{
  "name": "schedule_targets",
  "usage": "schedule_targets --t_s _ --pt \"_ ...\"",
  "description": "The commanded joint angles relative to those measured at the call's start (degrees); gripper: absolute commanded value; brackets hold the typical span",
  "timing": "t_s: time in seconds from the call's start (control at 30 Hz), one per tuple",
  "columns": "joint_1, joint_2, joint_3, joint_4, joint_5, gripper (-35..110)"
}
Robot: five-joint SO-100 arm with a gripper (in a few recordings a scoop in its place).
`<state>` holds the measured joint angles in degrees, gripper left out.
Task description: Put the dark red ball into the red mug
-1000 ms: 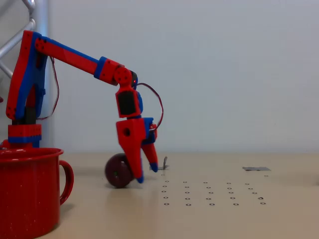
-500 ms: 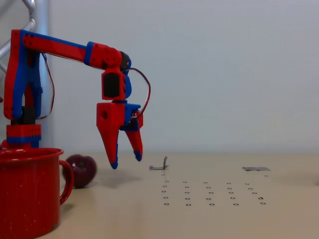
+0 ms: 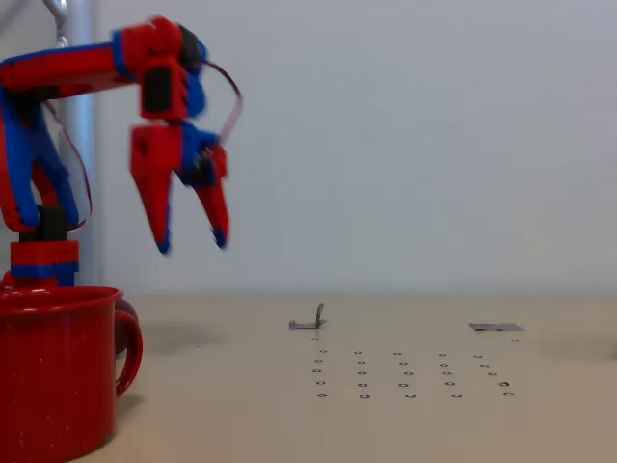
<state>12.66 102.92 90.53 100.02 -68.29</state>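
Nearest the camera, at about 8 o'clock in the fixed view, the red mug (image 3: 53, 371) stands upright on the table (image 3: 405, 424), its loop handle turned toward 3 o'clock and its rolled rim level. Just behind that handle I can make out a thin dark sliver at the rim's right end — it may be the dark red ball (image 3: 123, 311), but so little shows that I cannot tell for sure, nor whether it touches the mug.

Further out on the table, toward 5 o'clock, a grid of small rings (image 3: 410, 376) dots the surface. Beyond them, near the centre, a small bent metal piece (image 3: 310, 319) stands up, and a flat grey patch (image 3: 496, 327) lies toward 3 o'clock.

My gripper (image 3: 191, 241) hangs high above the table at roughly 10 o'clock, up and to the right of the mug, pointing down. My fingers (image 3: 159, 207) are spread apart — empty, with plain wall between them.
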Motion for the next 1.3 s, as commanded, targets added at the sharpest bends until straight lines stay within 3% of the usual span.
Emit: schedule_targets --t_s 0.0,0.37,0.6,1.27 --pt "0.44 10.81 3.16 1.23 1.05 31" --pt "2.46 31.03 28.12 0.09 -9.05 31" --pt "3.78 38.94 40.61 -9.23 -13.8 31" --pt "19.78 39.46 45.79 -26.89 -22.94 32"
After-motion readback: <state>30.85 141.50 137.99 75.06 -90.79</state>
